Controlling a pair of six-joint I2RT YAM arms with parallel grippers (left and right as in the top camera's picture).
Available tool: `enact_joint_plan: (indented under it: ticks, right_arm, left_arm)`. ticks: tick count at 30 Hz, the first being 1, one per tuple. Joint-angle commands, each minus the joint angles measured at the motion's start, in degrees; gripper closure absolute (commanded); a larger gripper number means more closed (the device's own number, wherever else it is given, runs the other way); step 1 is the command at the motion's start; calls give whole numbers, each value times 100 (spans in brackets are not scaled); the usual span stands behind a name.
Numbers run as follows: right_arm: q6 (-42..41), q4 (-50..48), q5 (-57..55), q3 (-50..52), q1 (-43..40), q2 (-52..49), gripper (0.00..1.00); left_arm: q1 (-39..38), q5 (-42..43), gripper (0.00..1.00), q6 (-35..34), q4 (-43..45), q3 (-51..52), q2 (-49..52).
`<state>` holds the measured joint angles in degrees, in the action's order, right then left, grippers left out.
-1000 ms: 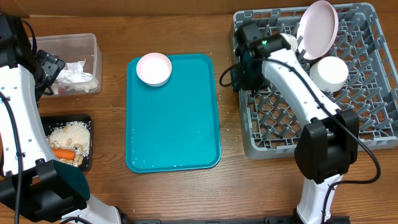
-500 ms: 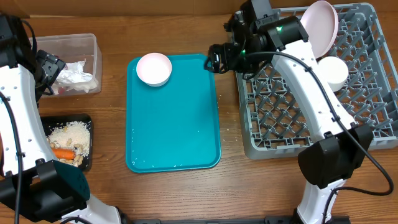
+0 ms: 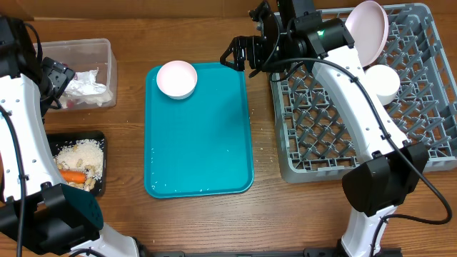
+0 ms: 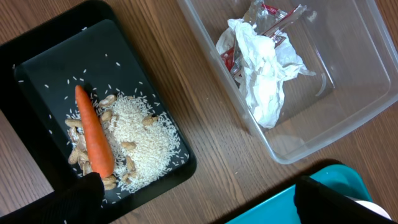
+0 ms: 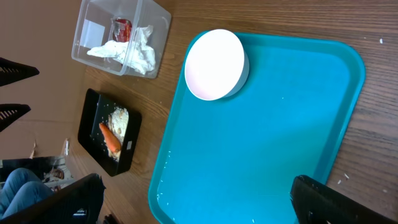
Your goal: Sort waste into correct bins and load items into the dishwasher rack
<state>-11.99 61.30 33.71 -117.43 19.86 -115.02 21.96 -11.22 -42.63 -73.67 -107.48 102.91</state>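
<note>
A white bowl sits at the far left corner of the teal tray. My right gripper hovers open and empty over the tray's far right corner, to the right of the bowl. The grey dishwasher rack holds an upright pale pink plate and a second white bowl. Crumpled napkins and a red-and-white wrapper lie in the clear tub. In the black tray, a carrot rests on white rice and peanuts. My left gripper hangs open between the two bins.
The teal tray carries a few scattered grains and is otherwise bare except for the bowl. Brown cardboard runs along the table's far edge. My right arm stretches across the rack's left half.
My right gripper has swung left from the rack's left edge to above the tray's far right corner, its jaws spread wider. The left arm and the dishes have not moved.
</note>
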Motion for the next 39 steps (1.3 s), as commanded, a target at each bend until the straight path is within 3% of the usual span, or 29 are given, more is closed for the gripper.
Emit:
enact_joint_plan:
  ticks: [1,13,15,17,18,23,25,32,36,39]
  right_arm:
    - [-26,-17,87,-168,-22,173,0]
    - [-26,-17,87,-168,-22,173,0]
    - [-26,-17,87,-168,-22,173,0]
    - [-26,-17,87,-168,-22,173,0]
    - [-26,-17,87,-168,-22,173,0]
    - [-26,-17,87,-168,-22,173,0]
    - [-26,-17,87,-168,-22,173,0]
    - [-26,-17,87,-168,-22,173,0]
    - [-26,-17,87,-168,-22,173,0]
    - [-26,-17,87,-168,-22,173,0]
  left_arm:
    - [-22,-79,0,66,4,-31,-15]
    - [-22,-85,0,-157,378,-31,-15]
    - [-22,304,0,-428,522,-31,-15]
    - [-22,1244,0,-369,297,-31,-15]
    - [-24,1711,0,-162,225,-31,-15]
    - [-323,4411,0,2277,546,-28,52]
    - [-595,4769,0,2955,514,-28,72]
    - [-1635,2999,0,3233,732,-28,70]
    - [-2100,2999,0,3550,966,-28,114]
    - [-2503,2350,0,3794,1075,-28,223]
